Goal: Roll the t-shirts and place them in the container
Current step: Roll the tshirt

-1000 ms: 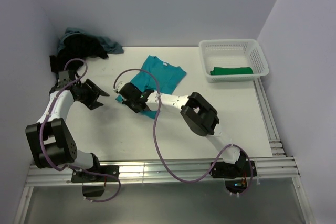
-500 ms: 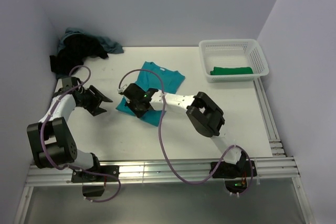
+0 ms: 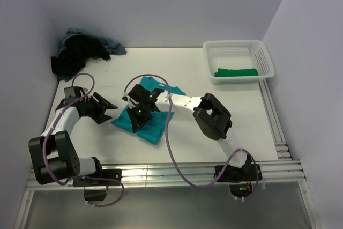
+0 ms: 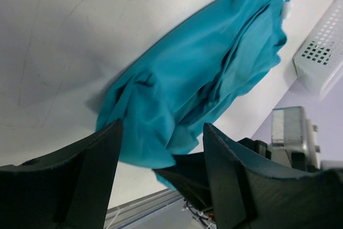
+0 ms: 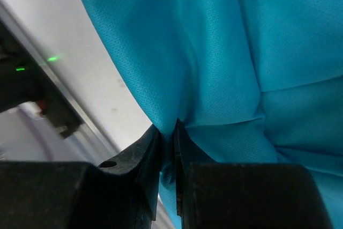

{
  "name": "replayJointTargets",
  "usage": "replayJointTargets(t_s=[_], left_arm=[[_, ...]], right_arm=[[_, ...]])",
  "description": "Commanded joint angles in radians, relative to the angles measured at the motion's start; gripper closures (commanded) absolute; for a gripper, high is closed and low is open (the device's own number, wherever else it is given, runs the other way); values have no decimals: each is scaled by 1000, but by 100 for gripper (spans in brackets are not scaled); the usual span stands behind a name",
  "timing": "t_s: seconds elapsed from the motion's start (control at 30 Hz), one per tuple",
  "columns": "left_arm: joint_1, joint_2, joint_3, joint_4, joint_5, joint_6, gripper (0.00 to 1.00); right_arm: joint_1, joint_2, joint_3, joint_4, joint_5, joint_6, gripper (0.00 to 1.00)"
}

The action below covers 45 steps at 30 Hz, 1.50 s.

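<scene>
A bright teal t-shirt [image 3: 151, 128] lies rumpled on the white table, left of centre. My right gripper [image 3: 135, 120] is shut on a fold of it near its left edge. The right wrist view shows teal cloth [image 5: 214, 52] pinched between the two nearly touching fingers of that gripper [image 5: 174, 130]. Just left of the shirt, my left gripper [image 3: 109, 110] stands open and holds nothing. Its wrist view looks between its spread fingers [image 4: 161, 127] at the bunched teal shirt [image 4: 203, 79]. A green t-shirt [image 3: 236, 72] lies folded in the basket. Black and dusty blue t-shirts [image 3: 80, 51] sit heaped at the back left.
The white lattice basket [image 3: 266, 57] stands at the back right; its corner [image 4: 321, 46] shows in the left wrist view. Walls close the table on the left, back and right. A metal rail [image 3: 161, 174] runs along the near edge.
The right gripper has closed on the teal shirt and dragged it toward the near left, bunching it. The left gripper has moved nearer and closer to the shirt.
</scene>
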Motion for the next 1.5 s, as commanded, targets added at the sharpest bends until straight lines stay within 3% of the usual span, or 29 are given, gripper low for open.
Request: replayJointTargets(t_s=[0.0,0.43,0.67,1.2,1.47], left_arm=[[5,-2,-6,67,35,-14,34],[5,-31,95,-46,-11,26,34],[-11,-83,17,-9,49,-4,34],[-165,-156,-155,254,-35,-131,40],[-166,-134,-268,457,-69,-226,30]], right_arm=[[-47,-4,-44,66,-203,104,100],[-195,50,-213,365,-475,343,100],[-234,111,-256,508,-602,481,100],[-286,180,-262,655,-714,665,100],[-298,197,-288,703,-736,721,100]])
